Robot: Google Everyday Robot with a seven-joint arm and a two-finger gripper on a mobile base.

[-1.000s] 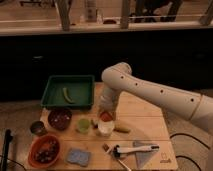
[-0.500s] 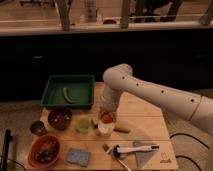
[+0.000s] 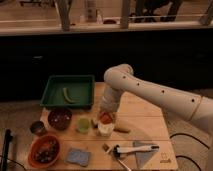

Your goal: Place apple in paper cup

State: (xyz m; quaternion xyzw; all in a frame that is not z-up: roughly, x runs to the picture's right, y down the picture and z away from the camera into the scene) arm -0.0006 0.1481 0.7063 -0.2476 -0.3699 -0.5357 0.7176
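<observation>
The apple [image 3: 106, 118] is small and red-orange. It sits between the tips of my gripper [image 3: 104, 116], right over the mouth of the white paper cup [image 3: 105, 130]. The cup stands upright on the wooden table [image 3: 145, 120], near its middle. My gripper comes down from the white arm [image 3: 150, 92] at the right and is opening to let go of the apple. The apple's lower part is at the cup's rim. The gripper hides the cup's back rim.
A light-green cup [image 3: 83, 125] stands just left of the paper cup, and a yellowish-brown piece [image 3: 121, 129] lies just right. A dark red bowl [image 3: 60, 118], grey metal cup [image 3: 37, 128], orange bowl [image 3: 45, 150], blue sponge [image 3: 78, 156], green tray [image 3: 69, 91] and brush [image 3: 135, 148] surround them.
My gripper has sunk slightly with the apple toward the paper cup's mouth. Nothing else has moved.
</observation>
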